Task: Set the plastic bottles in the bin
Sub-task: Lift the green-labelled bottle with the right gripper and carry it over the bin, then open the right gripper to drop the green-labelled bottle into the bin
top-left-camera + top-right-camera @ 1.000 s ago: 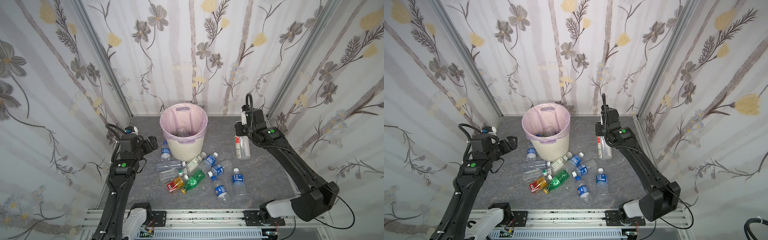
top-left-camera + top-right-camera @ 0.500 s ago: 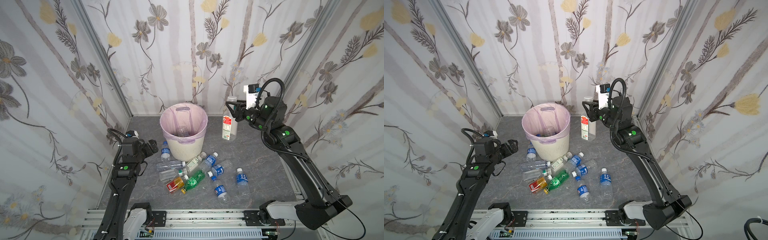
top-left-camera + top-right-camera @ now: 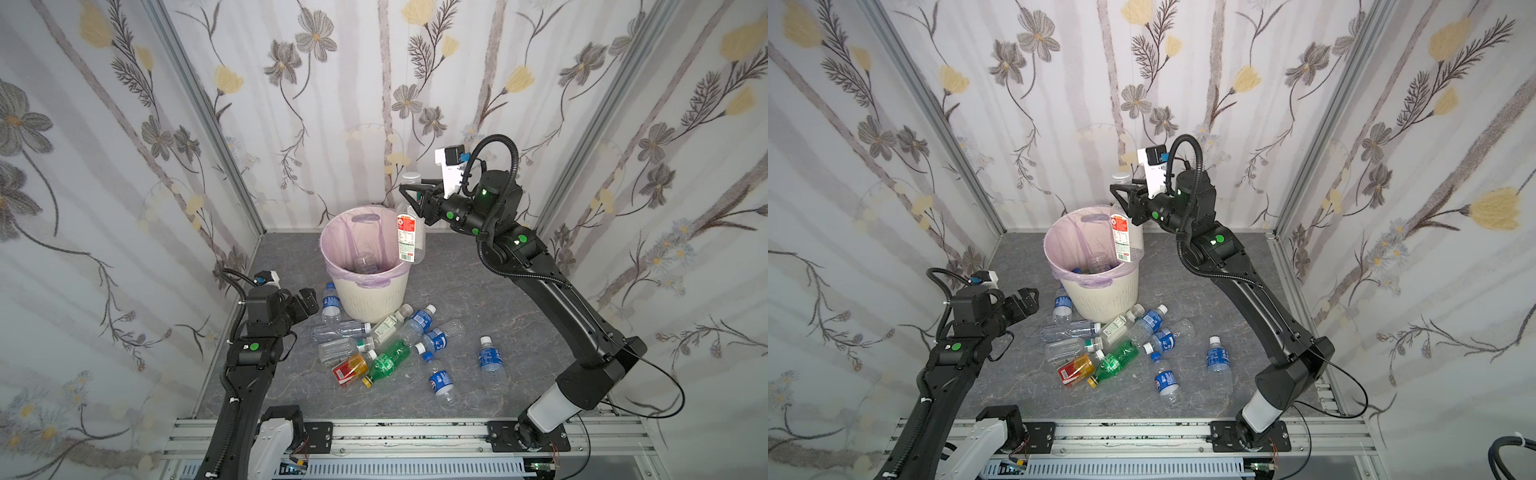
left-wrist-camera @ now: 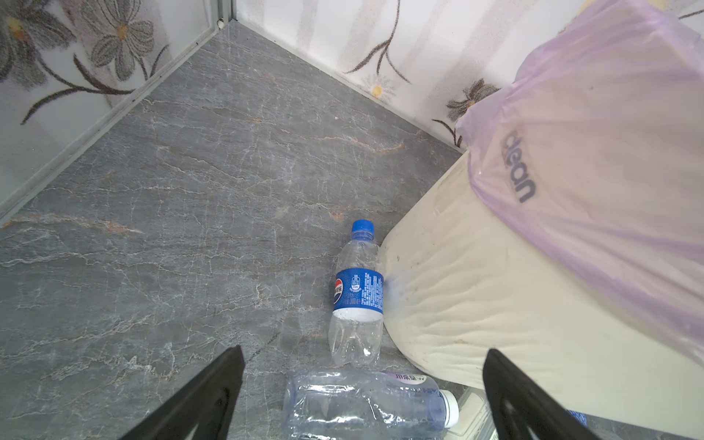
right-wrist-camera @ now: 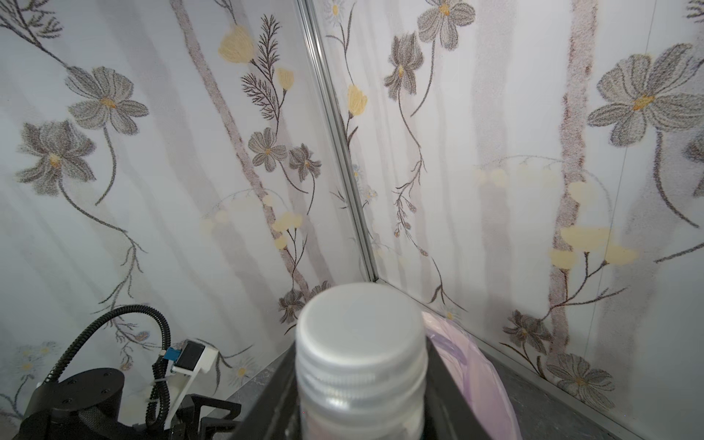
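The bin [image 3: 368, 301] [image 3: 1104, 297] stands at the back middle of the floor, lined with a pink bag, and one clear bottle [image 3: 365, 264] lies inside. My right gripper [image 3: 412, 198] [image 3: 1122, 198] [image 5: 361, 384] is shut on the neck of a white-capped bottle with a white-red label [image 3: 409, 239] [image 3: 1122, 239] [image 5: 362, 343]. That bottle hangs upright over the bin's right rim. Several plastic bottles [image 3: 384, 345] [image 3: 1113, 345] lie in front of the bin. My left gripper [image 3: 309, 301] [image 3: 1027, 301] [image 4: 364, 358] stands open and empty, low beside a blue-labelled bottle [image 4: 358, 289] that leans on the bin [image 4: 476, 289].
A clear bottle [image 4: 365, 404] lies crosswise just below the left jaws. A green bottle [image 3: 388, 361] and an amber one [image 3: 351, 368] lie in the pile. Two blue-labelled bottles [image 3: 490, 361] lie apart at the front right. Flowered walls close in three sides.
The right arm has lifted the white-red labelled bottle from the right of the floor and carried it left, up to the bin's rim. The left arm has shifted slightly, still open.
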### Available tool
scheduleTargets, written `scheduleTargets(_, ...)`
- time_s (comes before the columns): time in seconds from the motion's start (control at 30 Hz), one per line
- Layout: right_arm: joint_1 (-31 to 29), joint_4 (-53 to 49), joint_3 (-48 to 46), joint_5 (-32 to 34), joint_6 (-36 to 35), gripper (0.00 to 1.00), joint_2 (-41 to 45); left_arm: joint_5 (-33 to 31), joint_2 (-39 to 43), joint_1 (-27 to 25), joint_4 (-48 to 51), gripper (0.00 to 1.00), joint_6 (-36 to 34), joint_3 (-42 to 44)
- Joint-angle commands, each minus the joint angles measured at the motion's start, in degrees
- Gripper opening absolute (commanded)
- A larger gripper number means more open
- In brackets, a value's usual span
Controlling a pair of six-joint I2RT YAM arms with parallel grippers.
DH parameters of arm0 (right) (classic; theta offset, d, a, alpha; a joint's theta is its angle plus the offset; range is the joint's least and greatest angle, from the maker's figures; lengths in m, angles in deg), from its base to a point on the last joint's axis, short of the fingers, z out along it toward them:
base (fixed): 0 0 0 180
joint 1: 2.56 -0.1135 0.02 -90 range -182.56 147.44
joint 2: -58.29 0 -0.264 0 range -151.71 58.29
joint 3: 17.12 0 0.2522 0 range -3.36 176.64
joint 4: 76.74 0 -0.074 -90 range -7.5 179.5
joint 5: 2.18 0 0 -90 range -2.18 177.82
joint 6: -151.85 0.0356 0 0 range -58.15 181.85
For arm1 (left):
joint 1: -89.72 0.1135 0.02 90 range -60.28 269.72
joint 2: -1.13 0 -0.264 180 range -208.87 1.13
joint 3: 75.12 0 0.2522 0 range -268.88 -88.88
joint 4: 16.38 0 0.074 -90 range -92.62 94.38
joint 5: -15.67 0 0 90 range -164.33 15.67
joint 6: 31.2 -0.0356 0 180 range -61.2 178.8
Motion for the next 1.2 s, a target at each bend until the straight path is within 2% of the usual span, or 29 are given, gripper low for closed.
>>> scheduleTargets(0.0, -1.05, 2.72, 3.01, -0.07, -0.47, 0.33, -3.31, 0.86, 0.67, 0.02, -2.6, 1.0, 0.91, 0.62)
scheduleTargets(0.2, -2.8, 0.69, 7.66, 0.98, -1.49, 0.35, -8.16, 0.57, 1.49, 0.09, -3.0, 1.0, 0.92, 0.87)
scheduleTargets(0.73, -3.92, -4.2, 8.03, 5.78, -3.26, 0.41, -13.41, 0.45, 1.22, 0.09, -3.22, 1.0, 1.01, 0.98)
scheduleTargets(1.17, -4.21, -9.45, 8.1, 7.81, -6.25, 0.68, -12.7, 0.2, 1.53, 0.09, -3.38, 1.0, 0.92, 1.07)
